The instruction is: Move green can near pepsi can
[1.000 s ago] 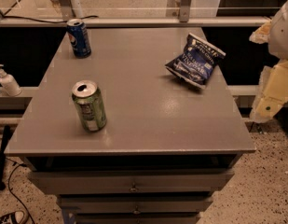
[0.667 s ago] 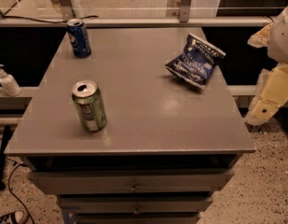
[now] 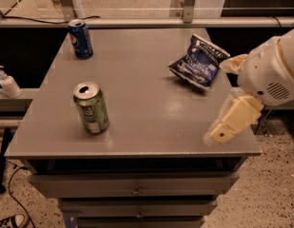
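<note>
two cans are standing upright on the grey bench [image 3: 151, 127], well apart from each other. the green can [image 3: 91, 108] is sitting toward the front left of the top, its silver lid facing up and its pale label patch turned to the camera. the pepsi can [image 3: 80, 38] is standing at the far left corner, close to the rear edge, with its round logo showing on its left side. a blue chip bag [image 3: 198, 62] is lying crumpled toward the far right of the bench. the gripper [image 3: 230, 121] is hanging over the bench's right front edge, just in front of the bag and well apart from both cans, touching neither; whether it is wide or narrow i cannot tell. the white rounded arm [image 3: 272, 72] behind it is showing at the right edge of the view. a pump bottle [image 3: 7, 82] is resting on a ledge left of the bench. drawers [image 3: 137, 186] are sitting under the bench top, and a shoe [image 3: 11, 221] is lying on the speckled floor at the bottom left.
</note>
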`<state>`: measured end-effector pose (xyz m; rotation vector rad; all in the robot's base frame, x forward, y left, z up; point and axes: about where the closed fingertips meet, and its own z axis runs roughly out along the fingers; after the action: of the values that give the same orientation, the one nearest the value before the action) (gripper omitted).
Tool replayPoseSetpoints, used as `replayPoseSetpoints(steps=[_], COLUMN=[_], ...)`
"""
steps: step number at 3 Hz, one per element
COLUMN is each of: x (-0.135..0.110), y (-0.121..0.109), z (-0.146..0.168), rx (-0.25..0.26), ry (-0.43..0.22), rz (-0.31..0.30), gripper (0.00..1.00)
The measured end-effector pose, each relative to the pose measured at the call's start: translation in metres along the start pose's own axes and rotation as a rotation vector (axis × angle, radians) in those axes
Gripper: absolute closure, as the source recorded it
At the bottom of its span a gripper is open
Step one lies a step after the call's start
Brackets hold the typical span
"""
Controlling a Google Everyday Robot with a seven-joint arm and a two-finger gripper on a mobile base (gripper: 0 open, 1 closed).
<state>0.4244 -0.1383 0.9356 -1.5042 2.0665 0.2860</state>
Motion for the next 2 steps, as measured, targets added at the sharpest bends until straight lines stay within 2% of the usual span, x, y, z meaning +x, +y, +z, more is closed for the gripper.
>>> replayPoseSetpoints(steps=[1, 2], x=[-0.043, -0.071], y=[0.027, 0.034], z=[0.036, 0.038], rx=[-0.016, -0.026], ry=[-0.177, -0.264], rz=[-0.021, -0.006], gripper=[0.0, 0.0])
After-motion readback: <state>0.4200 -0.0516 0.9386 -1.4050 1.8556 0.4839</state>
